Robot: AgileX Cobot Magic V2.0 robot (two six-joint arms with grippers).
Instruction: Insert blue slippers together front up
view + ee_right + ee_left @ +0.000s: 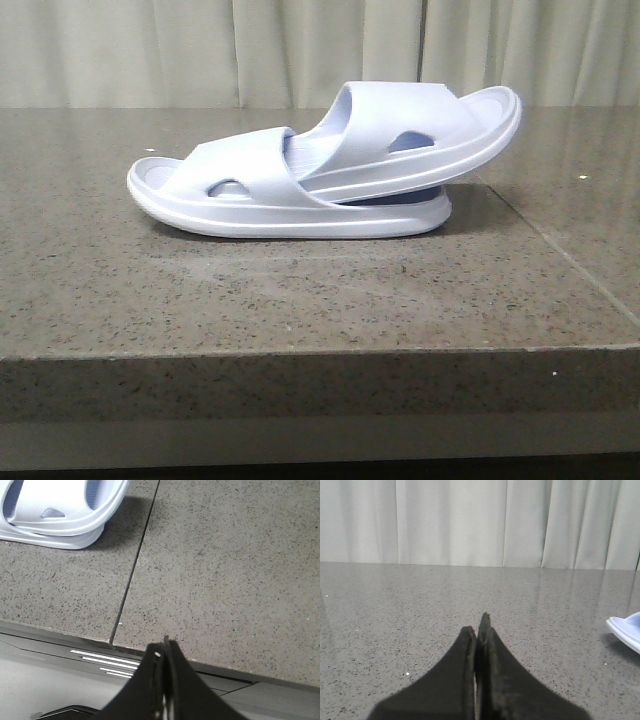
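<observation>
Even soft light, faint sheen on stone table (560,595), short slipper shadows, pincers blurred close-up

Count: two slippers, two end effectors, one desk

Two blue slippers (300,190) lie nested on one speckled stone desk (300,290); each wrist view shows one black end effector, left end effector (479,630) and right end effector (164,652).

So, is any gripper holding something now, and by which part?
Nothing is held. The left gripper and right gripper are both shut and empty, away from the pale blue foam slippers.
</observation>
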